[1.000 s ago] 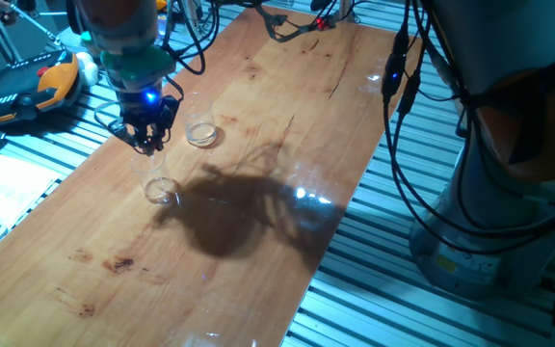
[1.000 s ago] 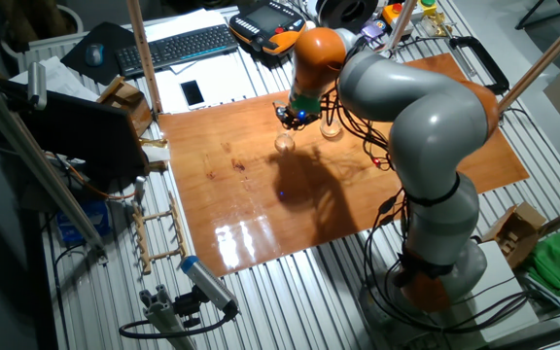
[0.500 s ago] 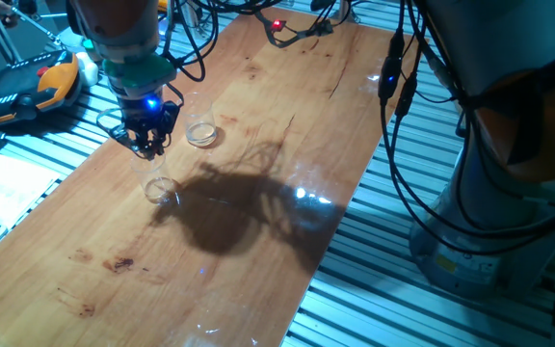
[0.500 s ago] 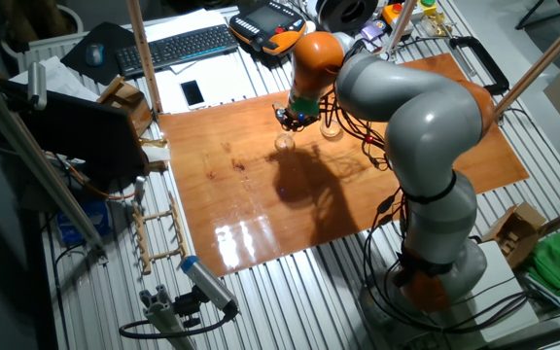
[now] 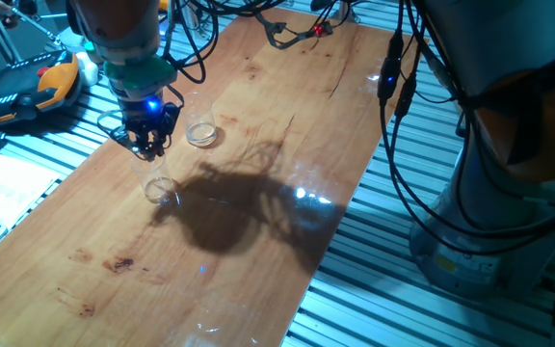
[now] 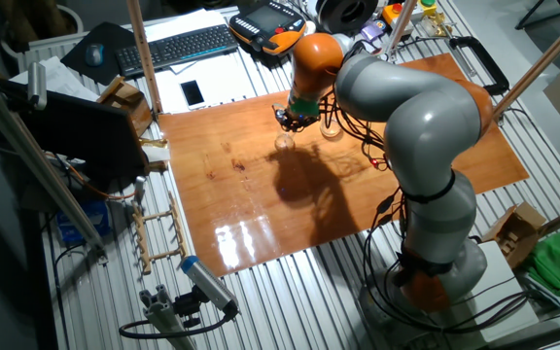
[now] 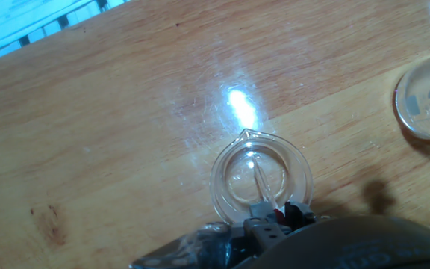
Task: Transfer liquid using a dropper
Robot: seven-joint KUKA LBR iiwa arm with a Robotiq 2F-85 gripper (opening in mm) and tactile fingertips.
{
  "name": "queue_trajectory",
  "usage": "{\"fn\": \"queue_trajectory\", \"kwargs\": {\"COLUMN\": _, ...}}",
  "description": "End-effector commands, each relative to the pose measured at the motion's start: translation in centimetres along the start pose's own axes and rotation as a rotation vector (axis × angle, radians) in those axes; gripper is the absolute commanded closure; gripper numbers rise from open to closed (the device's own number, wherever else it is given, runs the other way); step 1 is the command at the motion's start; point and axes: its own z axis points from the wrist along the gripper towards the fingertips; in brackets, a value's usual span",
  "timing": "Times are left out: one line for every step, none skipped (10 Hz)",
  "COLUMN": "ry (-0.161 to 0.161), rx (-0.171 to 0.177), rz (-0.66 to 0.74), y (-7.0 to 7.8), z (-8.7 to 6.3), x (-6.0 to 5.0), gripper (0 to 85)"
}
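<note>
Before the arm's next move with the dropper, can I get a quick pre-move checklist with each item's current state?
1. Dropper over the near cup, thin tip inside the rim: ok.
2. Gripper above that cup, not touching its rim: ok in one fixed view.
3. Gripper shut on the dropper: ok.
4. Liquid in the near cup: cannot tell; only glints show.
5. Second cup upright on the table, apart from the first: ok.

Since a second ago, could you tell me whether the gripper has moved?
Yes: the gripper moved down slightly, closer to the clear cup beneath it.
</note>
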Motion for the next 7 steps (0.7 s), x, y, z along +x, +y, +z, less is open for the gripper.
{"fn": "queue_trajectory", "kwargs": {"ry": -0.002, "rx": 0.000, "rz": 0.000, "y": 0.01, "z": 0.10, "x": 0.00, "gripper": 66.3}}
{"fn": "queue_trajectory", "kwargs": {"ry": -0.005, "rx": -0.002, "rz": -0.002, "y": 0.01, "z": 0.22, "x": -0.02, "gripper": 66.3}}
{"fn": "queue_trajectory", "kwargs": {"ry": -0.005, "rx": -0.002, "rz": -0.003, "y": 0.01, "z": 0.29, "x": -0.03, "gripper": 65.7}}
{"fn": "queue_trajectory", "kwargs": {"ry": -0.004, "rx": -0.003, "rz": -0.003, "y": 0.01, "z": 0.30, "x": -0.03, "gripper": 65.3}}
{"fn": "queue_trajectory", "kwargs": {"ry": -0.004, "rx": -0.003, "rz": -0.003, "y": 0.01, "z": 0.31, "x": -0.02, "gripper": 65.3}}
{"fn": "queue_trajectory", "kwargs": {"ry": -0.003, "rx": -0.004, "rz": -0.003, "y": 0.01, "z": 0.34, "x": -0.02, "gripper": 65.3}}
{"fn": "queue_trajectory", "kwargs": {"ry": -0.003, "rx": -0.004, "rz": -0.003, "y": 0.01, "z": 0.38, "x": -0.03, "gripper": 65.0}}
